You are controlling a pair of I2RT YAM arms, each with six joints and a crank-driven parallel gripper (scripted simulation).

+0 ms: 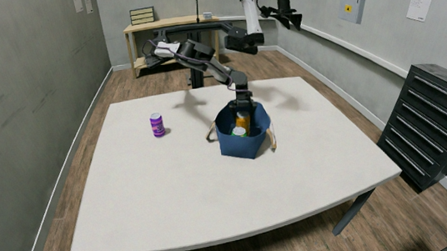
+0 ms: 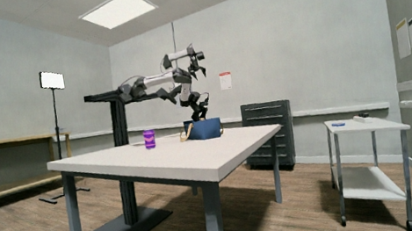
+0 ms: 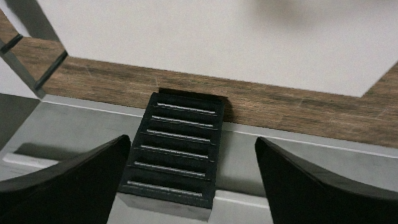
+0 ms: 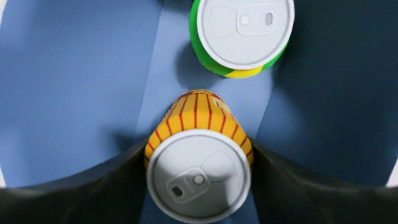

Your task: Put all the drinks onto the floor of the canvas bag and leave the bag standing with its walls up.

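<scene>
The blue canvas bag (image 1: 238,147) (image 2: 210,128) (image 4: 75,75) stands on the table with its walls up. A green-and-yellow can (image 1: 239,131) (image 4: 245,30) stands inside. My right gripper (image 1: 242,106) (image 4: 199,138) reaches down into the bag mouth, shut on the upright orange striped can (image 1: 243,118) (image 4: 199,180) behind the green one. Whether its base touches the bag floor is hidden. A purple can (image 1: 157,126) (image 2: 149,139) stands on the table, outside the bag. My left gripper (image 1: 292,23) (image 2: 199,74) (image 3: 193,138) is open and empty, raised high beyond the table.
The bag's tan handles (image 1: 273,138) (image 2: 185,134) hang outside at its two sides. The bag walls stand close around the right fingers. The white table (image 1: 167,206) (image 2: 161,160) carries the bag and the purple can. A black drawer cabinet (image 1: 425,123) (image 2: 270,134) (image 3: 175,145) stands beyond the table's side.
</scene>
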